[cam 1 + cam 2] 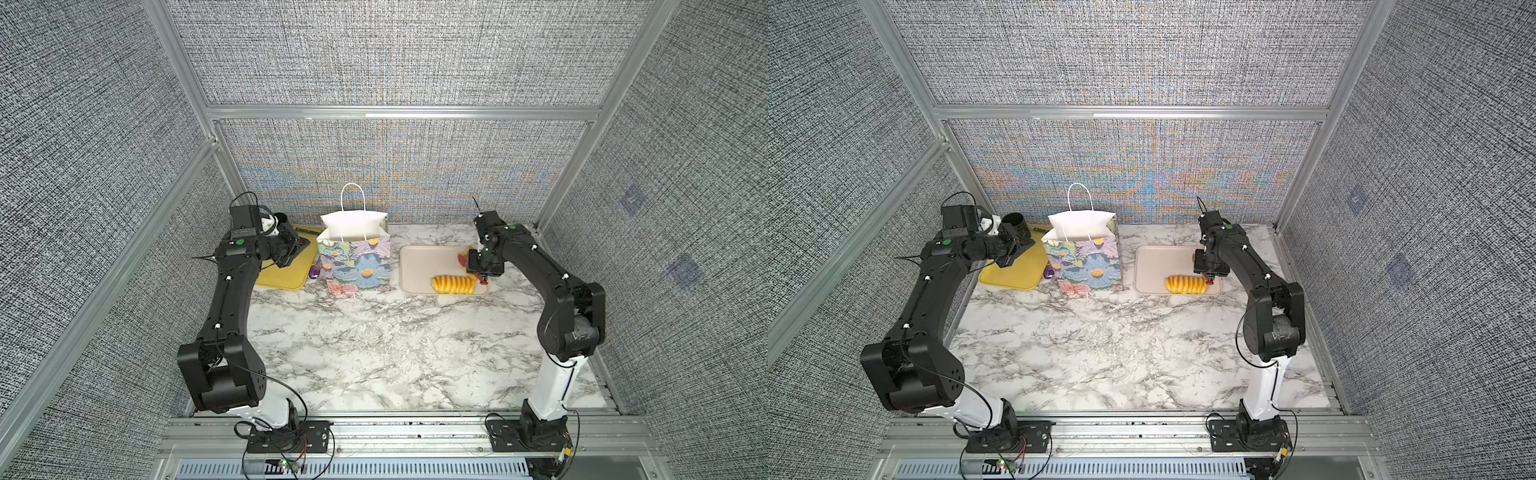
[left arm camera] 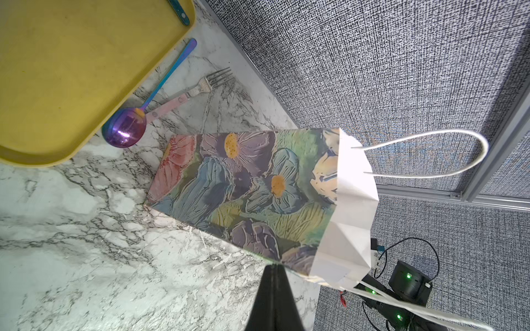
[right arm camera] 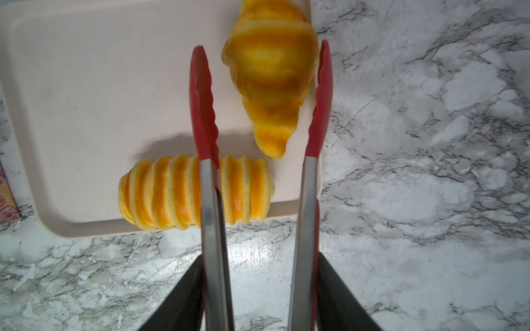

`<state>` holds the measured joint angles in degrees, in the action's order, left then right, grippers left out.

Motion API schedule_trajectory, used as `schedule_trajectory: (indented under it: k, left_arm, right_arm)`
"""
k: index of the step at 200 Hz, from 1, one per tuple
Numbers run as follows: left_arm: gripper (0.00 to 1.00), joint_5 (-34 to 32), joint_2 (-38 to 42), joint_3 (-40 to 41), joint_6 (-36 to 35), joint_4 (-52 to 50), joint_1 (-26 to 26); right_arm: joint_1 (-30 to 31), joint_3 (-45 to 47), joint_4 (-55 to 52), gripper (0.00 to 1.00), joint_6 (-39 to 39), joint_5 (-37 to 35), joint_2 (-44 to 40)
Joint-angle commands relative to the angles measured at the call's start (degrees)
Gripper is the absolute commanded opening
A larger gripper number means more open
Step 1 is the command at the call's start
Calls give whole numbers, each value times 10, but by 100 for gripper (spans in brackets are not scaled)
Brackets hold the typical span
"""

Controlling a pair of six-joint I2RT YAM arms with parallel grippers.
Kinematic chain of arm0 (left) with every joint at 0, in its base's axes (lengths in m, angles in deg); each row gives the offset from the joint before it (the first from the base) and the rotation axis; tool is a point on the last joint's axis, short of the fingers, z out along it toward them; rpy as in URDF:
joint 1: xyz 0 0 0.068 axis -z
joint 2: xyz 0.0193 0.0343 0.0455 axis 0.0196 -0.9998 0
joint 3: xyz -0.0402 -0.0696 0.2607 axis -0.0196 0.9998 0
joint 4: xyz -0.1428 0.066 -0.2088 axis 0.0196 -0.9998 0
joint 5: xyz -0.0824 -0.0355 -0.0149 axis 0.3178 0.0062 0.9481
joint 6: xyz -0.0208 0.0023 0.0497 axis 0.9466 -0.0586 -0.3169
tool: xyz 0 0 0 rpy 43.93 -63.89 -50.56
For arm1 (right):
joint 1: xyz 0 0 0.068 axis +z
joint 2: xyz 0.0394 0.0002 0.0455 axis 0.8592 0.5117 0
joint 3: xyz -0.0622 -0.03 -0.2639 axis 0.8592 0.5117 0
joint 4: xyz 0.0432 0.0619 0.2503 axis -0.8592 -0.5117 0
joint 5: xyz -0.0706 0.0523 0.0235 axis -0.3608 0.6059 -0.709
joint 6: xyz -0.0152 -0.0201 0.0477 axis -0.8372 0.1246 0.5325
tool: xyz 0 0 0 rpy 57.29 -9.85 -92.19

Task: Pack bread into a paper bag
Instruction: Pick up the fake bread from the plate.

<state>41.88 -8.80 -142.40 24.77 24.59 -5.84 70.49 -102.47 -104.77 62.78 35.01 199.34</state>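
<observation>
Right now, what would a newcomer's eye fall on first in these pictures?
The flowered paper bag stands upright and open at the back middle of the table. Beside it, a glossy ridged roll and a croissant lie on a pale tray, and the right gripper holds red-tipped tongs open over the croissant.

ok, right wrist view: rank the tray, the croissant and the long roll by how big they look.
1. beige tray: clearly the largest, even though the frame cuts it off.
2 and 3. croissant and long roll: these look about equal. The croissant runs off the frame edge, so they are not ranked.
</observation>
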Motion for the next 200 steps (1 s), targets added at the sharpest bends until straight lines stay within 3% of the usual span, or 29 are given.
schedule_trajectory:
  k: [1,71,147,200]
  left_arm:
    - [2,-3,1,-1,-7,-2,-1]
    - [2,-4,0,-1,-8,-3,-1]
    - [2,-3,2,-3,-6,-4,-1]
    - [2,-2,4,-3,-7,-6,-2]
  right_arm:
    - [-1,0,16,56,-3,3,4]
    - [-11,8,25,52,-10,10,17]
    - [-23,21,30,36,-17,25,6]
    - [-26,19,25,31,-18,28,-14]
